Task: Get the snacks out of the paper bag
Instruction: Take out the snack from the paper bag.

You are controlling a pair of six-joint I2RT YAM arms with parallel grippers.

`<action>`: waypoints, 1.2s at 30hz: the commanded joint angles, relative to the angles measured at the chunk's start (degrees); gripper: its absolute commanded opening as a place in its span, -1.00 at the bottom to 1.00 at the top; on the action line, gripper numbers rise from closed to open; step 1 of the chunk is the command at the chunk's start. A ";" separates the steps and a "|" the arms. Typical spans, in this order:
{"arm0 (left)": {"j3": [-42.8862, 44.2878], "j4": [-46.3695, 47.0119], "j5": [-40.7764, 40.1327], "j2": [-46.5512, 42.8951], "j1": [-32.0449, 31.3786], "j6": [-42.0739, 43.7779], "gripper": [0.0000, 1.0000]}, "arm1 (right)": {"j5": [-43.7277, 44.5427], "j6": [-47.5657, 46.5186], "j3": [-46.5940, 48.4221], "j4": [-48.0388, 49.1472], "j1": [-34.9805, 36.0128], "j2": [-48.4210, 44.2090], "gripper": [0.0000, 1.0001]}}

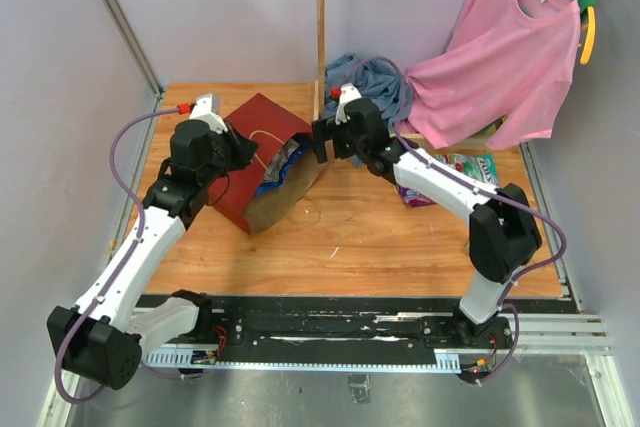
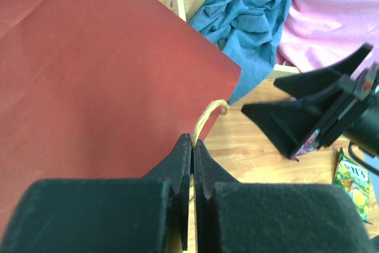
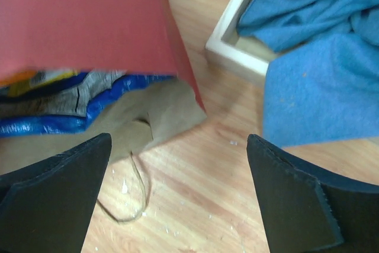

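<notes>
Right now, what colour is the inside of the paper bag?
The paper bag is plain brown inside, unlike its dark-red outside. The right wrist view shows this best.

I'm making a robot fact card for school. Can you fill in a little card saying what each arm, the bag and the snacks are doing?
left end effector: shut on the cord handle of the paper bag
right end effector: open, at the bag's mouth, holding nothing
paper bag: dark red, lying on the table
blue chip bag: inside the bag's mouth
candy packets: on the table beside the right arm
behind: pink shirt, blue cloth
</notes>
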 commanded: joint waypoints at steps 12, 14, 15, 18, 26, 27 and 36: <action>-0.67 2.03 -0.29 -3.28 0.57 -1.49 -0.99 | -15.80 9.39 -28.27 22.44 1.26 -13.82 0.44; -1.03 1.97 -1.90 -3.74 0.56 -1.06 -0.99 | -17.53 11.17 -28.34 25.36 1.65 -11.76 0.41; -1.08 1.92 -2.54 -3.78 0.56 -0.78 -0.99 | -18.11 12.72 -27.90 26.66 2.03 -10.45 0.40; -1.21 1.81 -3.99 -4.08 0.64 -0.32 -0.99 | -17.62 18.27 -25.95 31.99 3.15 -4.63 0.48; -1.27 1.77 -4.35 -4.48 0.61 0.41 -0.99 | -13.54 30.70 -11.71 37.24 3.94 12.19 0.58; -1.18 1.73 -4.34 -4.45 0.57 0.39 -0.99 | -12.74 31.00 -9.50 37.22 4.13 13.91 0.58; -1.43 2.03 -3.50 -5.96 0.60 0.30 -0.99 | -2.45 36.29 -4.74 39.28 4.91 21.80 0.40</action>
